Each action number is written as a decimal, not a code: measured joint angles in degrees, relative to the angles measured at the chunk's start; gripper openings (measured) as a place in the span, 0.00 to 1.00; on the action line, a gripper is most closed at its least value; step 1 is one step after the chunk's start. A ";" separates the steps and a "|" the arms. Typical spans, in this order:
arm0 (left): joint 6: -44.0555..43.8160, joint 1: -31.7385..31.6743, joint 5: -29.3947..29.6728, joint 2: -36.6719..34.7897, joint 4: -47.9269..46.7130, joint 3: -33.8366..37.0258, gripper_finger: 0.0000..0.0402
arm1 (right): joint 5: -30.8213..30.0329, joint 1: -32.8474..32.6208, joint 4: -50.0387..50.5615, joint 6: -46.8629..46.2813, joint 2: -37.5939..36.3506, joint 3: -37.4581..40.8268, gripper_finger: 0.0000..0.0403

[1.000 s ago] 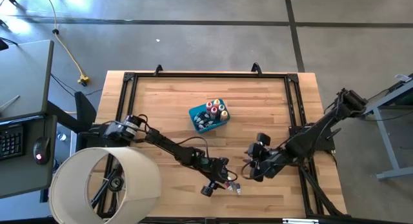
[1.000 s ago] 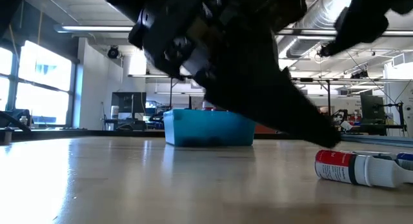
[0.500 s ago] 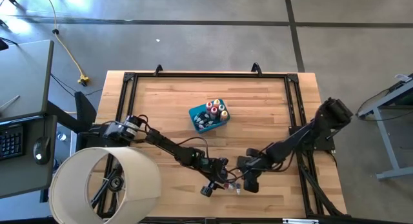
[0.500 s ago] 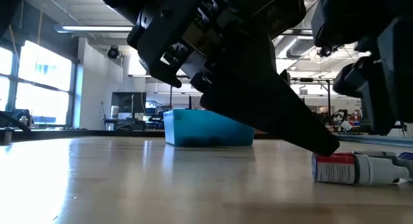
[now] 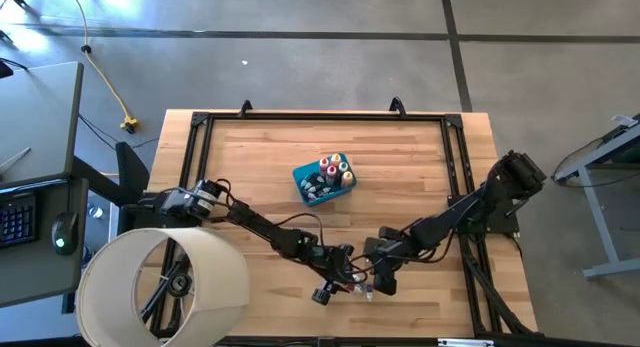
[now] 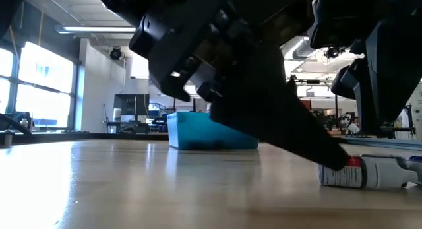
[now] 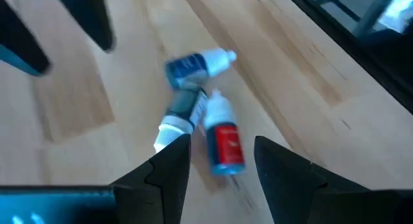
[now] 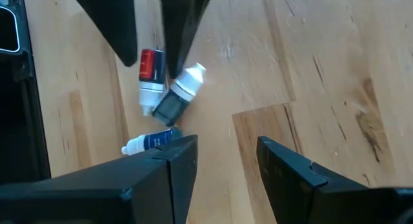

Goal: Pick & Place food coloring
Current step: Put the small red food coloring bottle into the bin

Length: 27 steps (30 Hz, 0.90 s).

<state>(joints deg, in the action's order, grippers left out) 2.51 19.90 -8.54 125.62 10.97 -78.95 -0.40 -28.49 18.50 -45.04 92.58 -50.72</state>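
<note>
Right, three little bottles lie loose on the bench (image 5: 250,157) near its front edge, bunched together and all on their sides: a red bottle (image 7: 226,146), a dark bottle (image 7: 182,112) and a blue bottle (image 7: 193,64). The left gripper (image 7: 216,161) hangs right over them with its fingers apart, and the red bottle lies straight ahead in the gap, its long axis running roughly along the reach, pale cap pointing away. From the level camera one left finger reaches down to the red bottle's top; contact I can't confirm. The dark one lies just beside the red one, their caps pointing opposite ways, so a close could catch both.

Meanwhile the right gripper (image 8: 226,161) is in close from the other side, fingers also spread, bottles just ahead of it but off to one side, not between the fingers. I'd say the left arm is better lined up for the red one.

Farther back on the bench sits the blue tub (image 5: 322,179), already holding several bottles standing upright with coloured caps showing, plus a few small pale vials. It's well apart from the three stragglers.
</note>
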 joint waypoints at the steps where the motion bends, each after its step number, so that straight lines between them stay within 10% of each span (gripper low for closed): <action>1: 0.00 0.00 0.74 0.01 0.11 -0.10 0.42 | -0.02 0.00 0.00 0.00 0.00 0.00 0.38; 27: -0.09 0.00 0.02 0.76 1.69 -0.01 0.36 | -2.19 0.00 -0.68 0.04 -0.07 0.00 0.38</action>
<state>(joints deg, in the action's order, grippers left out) 2.42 19.90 -8.52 126.39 12.67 -78.96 -2.59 -28.49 17.82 -44.99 92.51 -50.72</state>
